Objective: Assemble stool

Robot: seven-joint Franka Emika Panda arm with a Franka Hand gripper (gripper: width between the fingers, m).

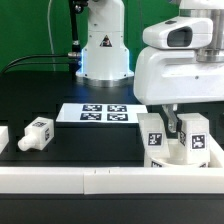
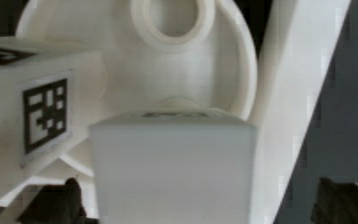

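- We see the seat (image 1: 186,158) at the lower right of the counter (image 1: 60,85), with a first leg (image 1: 152,140) apparently fitted.
- The hand (image 1: 172,124) is closed on a second leg (image 2: 167,165) over the seat.
- A loose leg (image 1: 38,132) at left waits.

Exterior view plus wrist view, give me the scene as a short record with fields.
pincer: two-finger pincer, lowered among tagged white stool parts at the exterior view's right; open or shut unclear
seat: thick round white plastic disc seat, close before the wrist camera, one socket recess showing
loose leg: short chunky white plastic leg with a square tag, lying on the black table at the exterior view's left, untouched
marker board: thin flat white marker board, mid-table
rail: long white border rail, along the table's front
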